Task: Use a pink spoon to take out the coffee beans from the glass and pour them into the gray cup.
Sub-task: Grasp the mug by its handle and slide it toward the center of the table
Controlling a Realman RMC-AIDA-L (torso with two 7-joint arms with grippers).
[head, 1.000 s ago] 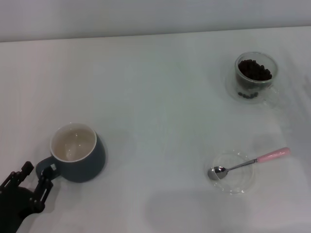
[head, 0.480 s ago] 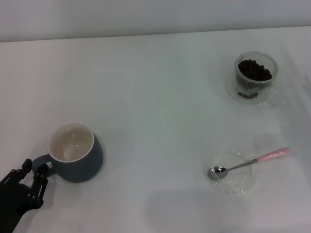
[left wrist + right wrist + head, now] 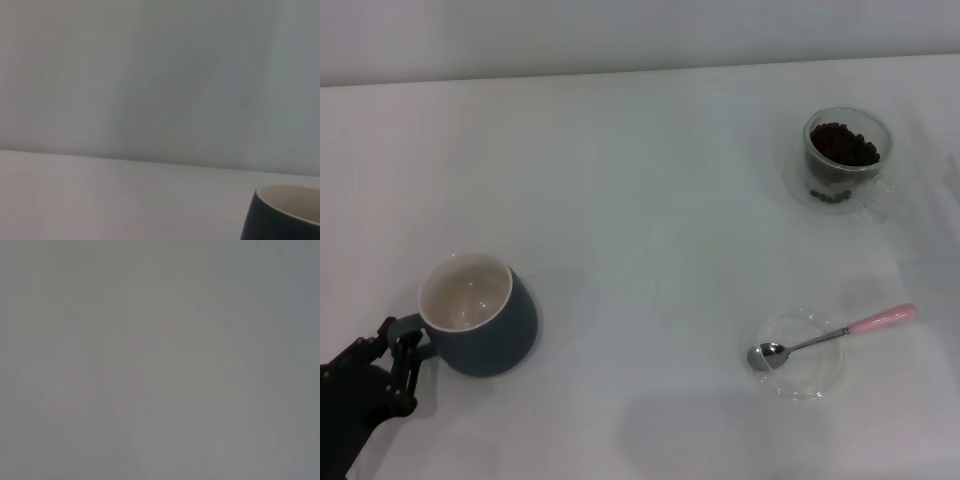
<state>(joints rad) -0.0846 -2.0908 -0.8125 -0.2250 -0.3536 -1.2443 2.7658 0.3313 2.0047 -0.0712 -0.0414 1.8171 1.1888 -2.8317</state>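
Lower left of the frame: our left hand pinches the gray cup's handle. The spoon rests on a saucer lower right; the beans fill the glass upper right. We should hold the cup level and steady. Right hand unseen.

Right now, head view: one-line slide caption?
Left gripper at gray cup handle; pink spoon on saucer, coffee beans in glass.

Clear glass saucer on white table — pale wall behind.
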